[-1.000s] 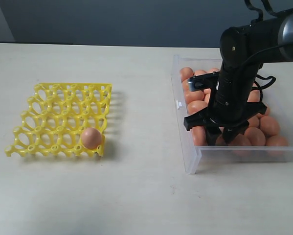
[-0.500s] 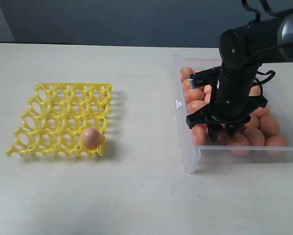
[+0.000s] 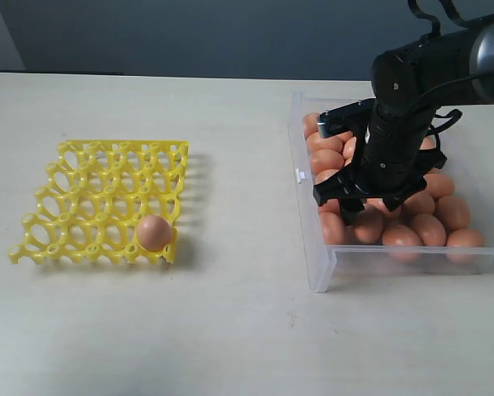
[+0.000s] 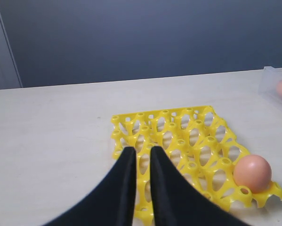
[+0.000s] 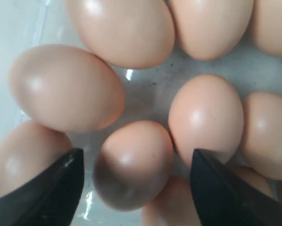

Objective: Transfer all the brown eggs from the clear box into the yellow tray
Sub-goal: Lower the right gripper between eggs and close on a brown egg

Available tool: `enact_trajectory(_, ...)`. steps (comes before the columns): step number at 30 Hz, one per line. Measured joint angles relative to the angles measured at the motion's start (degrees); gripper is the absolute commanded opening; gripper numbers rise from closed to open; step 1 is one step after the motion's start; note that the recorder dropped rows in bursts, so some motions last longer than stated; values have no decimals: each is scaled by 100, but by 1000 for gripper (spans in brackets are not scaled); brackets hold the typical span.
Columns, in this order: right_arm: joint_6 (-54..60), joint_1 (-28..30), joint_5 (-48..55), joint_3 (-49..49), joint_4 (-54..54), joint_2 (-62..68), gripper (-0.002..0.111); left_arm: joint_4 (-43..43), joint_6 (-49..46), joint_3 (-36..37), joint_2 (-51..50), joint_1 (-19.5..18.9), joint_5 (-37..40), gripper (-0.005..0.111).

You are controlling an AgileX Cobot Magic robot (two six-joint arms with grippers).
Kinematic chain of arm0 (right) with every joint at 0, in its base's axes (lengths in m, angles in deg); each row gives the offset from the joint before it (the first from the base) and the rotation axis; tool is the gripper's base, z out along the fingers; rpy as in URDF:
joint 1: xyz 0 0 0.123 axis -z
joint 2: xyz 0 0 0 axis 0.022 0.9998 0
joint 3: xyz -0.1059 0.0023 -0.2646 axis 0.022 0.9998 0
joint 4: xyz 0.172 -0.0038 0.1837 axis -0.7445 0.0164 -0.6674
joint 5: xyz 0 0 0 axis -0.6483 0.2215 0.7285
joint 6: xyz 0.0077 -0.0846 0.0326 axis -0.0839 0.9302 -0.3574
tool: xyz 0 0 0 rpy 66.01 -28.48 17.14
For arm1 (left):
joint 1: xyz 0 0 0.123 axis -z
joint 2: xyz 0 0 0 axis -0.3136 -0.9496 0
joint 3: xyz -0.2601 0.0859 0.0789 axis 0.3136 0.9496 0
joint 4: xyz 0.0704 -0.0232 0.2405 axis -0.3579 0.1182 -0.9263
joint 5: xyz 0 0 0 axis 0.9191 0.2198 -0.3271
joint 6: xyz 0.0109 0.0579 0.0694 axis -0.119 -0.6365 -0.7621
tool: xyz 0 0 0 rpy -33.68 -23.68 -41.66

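While the brown eggs (image 3: pixel 428 228) are lying crowded together in the clear box (image 3: pixel 322 264) on the right of the surface (image 3: pixel 230 330), I am holding my right hand (image 3: pixel 370 208) low over the near-left part of the pile. Its fingers (image 5: pixel 46 188) are standing wide apart, released. In the right wrist view they are flanking one egg (image 5: pixel 133 162), with a visible gap on either side of it. Neighbouring eggs are pressing close around that one on the box floor. A small white clip (image 3: pixel 301 175) is sitting on the left wall of the box. The yellow tray (image 3: pixel 98 177) is lying well apart from the box, on the left of the surface. A single brown egg (image 3: pixel 153 232) is resting in the tray's near-right corner cup. I am holding my left hand (image 4: pixel 140 153) above the surface, near the tray. Its two dark fingers (image 4: pixel 126 179) are drawn almost together, with only a narrow slit between them, and they are grasping nothing. In the left wrist view a corner of the clear box is showing beyond the tray, with one blurred egg inside it.
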Motion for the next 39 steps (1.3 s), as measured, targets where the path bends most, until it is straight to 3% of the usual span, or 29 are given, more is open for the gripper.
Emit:
enact_trajectory(14, -10, 0, -122, 0, -250, 0, 62, 0, 0, 0, 0, 0, 0, 12)
enact_trajectory(22, 4, 0, 226, 0, -478, 0, 24, 0, 0, 0, 0, 0, 0, 12)
enact_trajectory(25, 4, 0, 160, -10, -478, -48, 29, 0, 0, 0, 0, 0, 0, 12)
enact_trajectory(31, 4, 0, 16, -10, -398, -36, 53, 0, 0, 0, 0, 0, 0, 12)
enact_trajectory(39, 4, 0, -254, 0, -443, 1, 53, 0, 0, 0, 0, 0, 0, 12)
